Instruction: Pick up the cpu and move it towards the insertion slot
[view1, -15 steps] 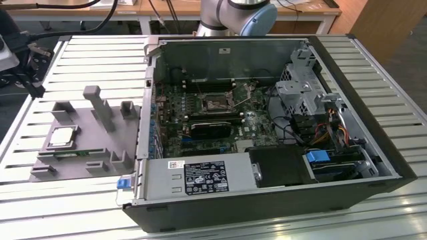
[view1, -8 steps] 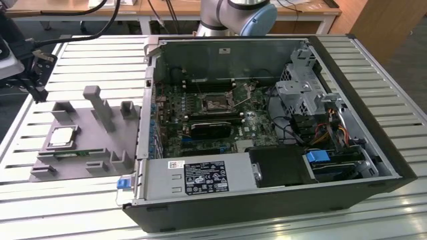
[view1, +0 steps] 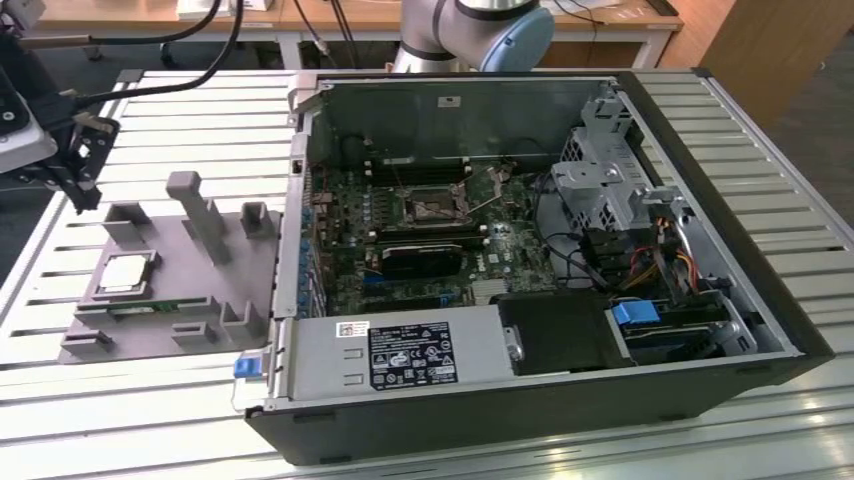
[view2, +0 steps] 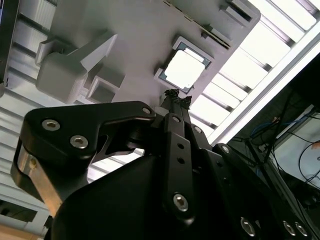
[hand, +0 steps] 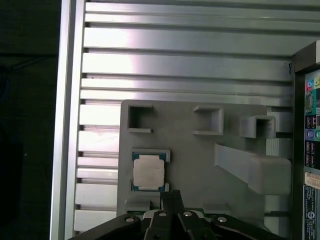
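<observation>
**Gripper poised by the seated cpu**

Gripper: jaws closed together, holding nothing, near the cpu lying in its grey fixture. In the exterior view, the insertion slot sits at three o'clock from the cpu, well apart.

The cpu lies uncovered in its shallow recess, open from above, with bare fixture plate beside it. Tall grey posts and the case wall stand between it and the insertion slot, itself open-topped, the drive cage near it on the exterior view's right.
</observation>
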